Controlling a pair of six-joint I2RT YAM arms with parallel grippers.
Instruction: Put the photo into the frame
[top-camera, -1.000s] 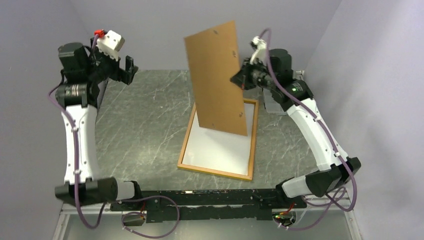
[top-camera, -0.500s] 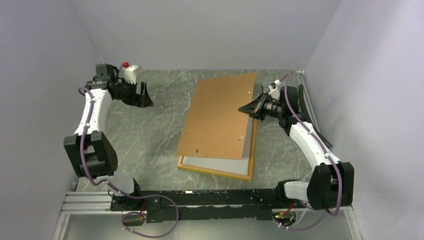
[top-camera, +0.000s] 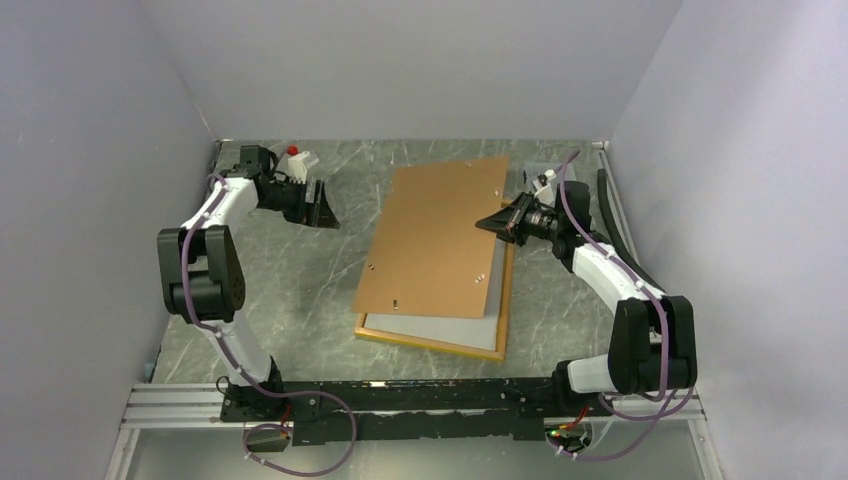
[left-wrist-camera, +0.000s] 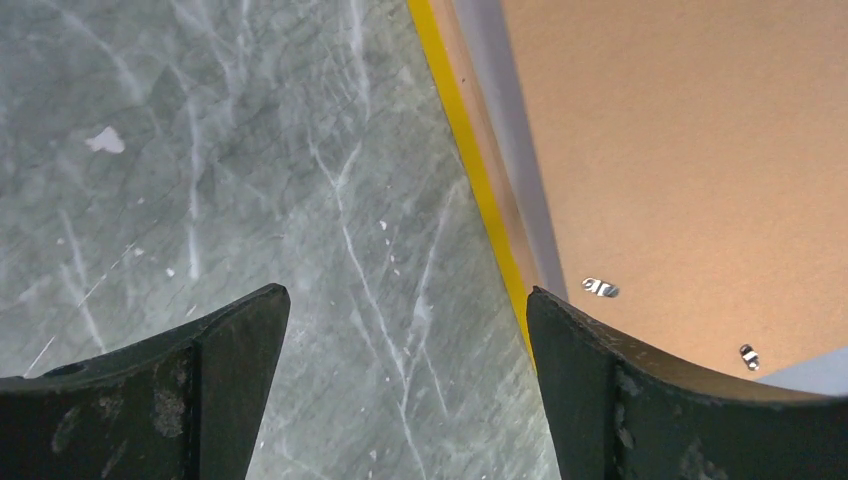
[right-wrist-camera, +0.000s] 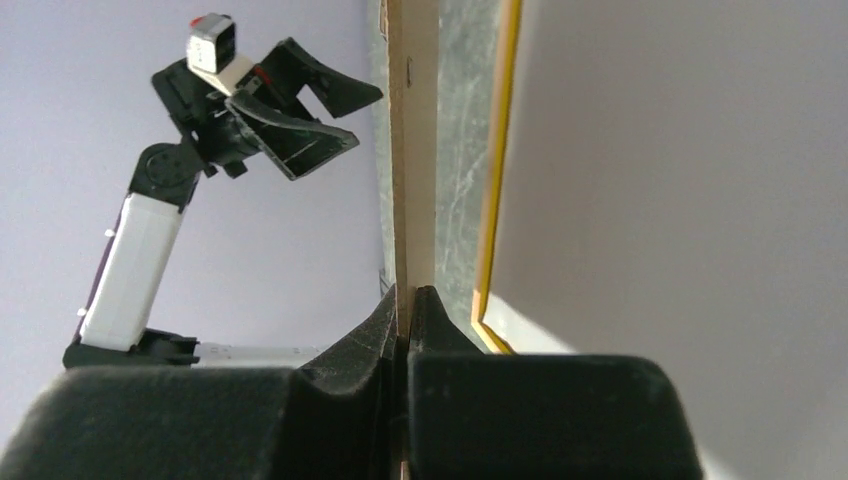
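My right pincer (top-camera: 498, 222) clamps the backing board (top-camera: 435, 240), askew over the frame (top-camera: 430, 347) lying mid-surface (top-camera: 290, 270). The photo (top-camera: 430, 329) seems already inside; the board still needs seating. My left pincer (top-camera: 322, 207) hangs spread, empty.

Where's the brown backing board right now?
In the top view it is mid-table: the backing board covers most of the frame, askew, its right edge pinched by the right gripper.
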